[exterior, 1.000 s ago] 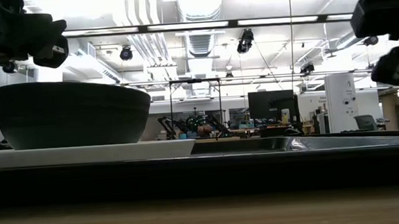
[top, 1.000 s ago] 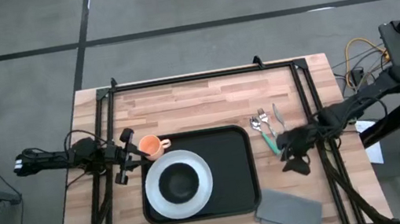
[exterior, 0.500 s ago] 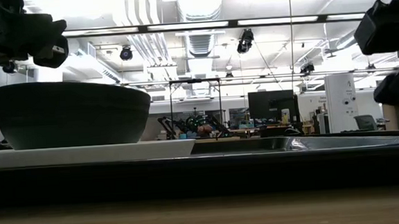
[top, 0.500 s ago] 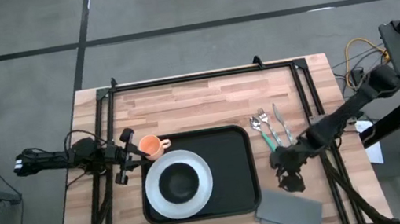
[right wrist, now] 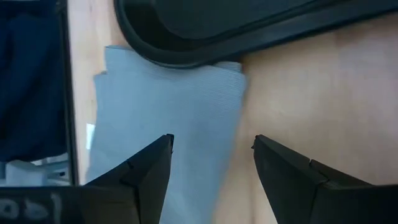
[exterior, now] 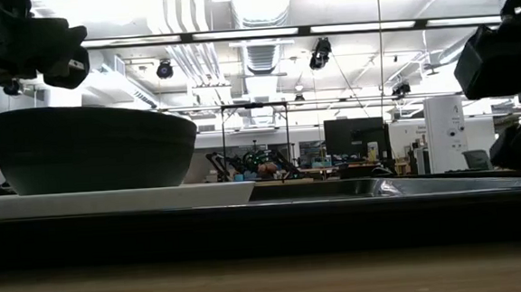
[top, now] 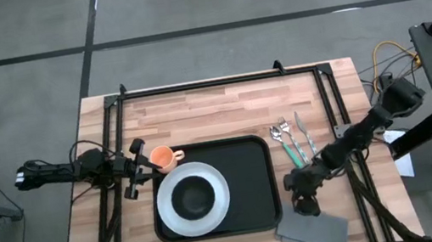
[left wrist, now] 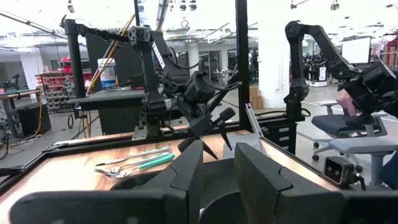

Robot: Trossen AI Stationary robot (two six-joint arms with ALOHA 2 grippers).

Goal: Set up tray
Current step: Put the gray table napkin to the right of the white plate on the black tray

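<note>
The black tray (top: 250,176) lies mid-table, bearing a white plate (top: 212,212) with a dark bowl (top: 192,197) on it. An orange cup (top: 161,157) stands at the tray's far left corner. A grey folded napkin (top: 314,228) lies flat by the tray's near right corner (right wrist: 205,31), one edge reaching under the rim. My right gripper (top: 304,202) hangs open, slanting down over the napkin's (right wrist: 168,124) far part, one finger over the cloth and one over bare wood. My left gripper (top: 133,169) waits open, left of the tray.
Cutlery with a green handle (top: 291,140) lies right of the tray on the wood. A black frame rail (top: 334,120) runs along the table's right side, close behind my right arm. Bare wood stretches along the far side (top: 214,108). Cables and equipment stand off the right edge.
My right gripper has come down and gone toward the table's near edge and a little left, from beside the cutlery to over the napkin. Its fingers have stayed open. The napkin and the tray have not moved.
</note>
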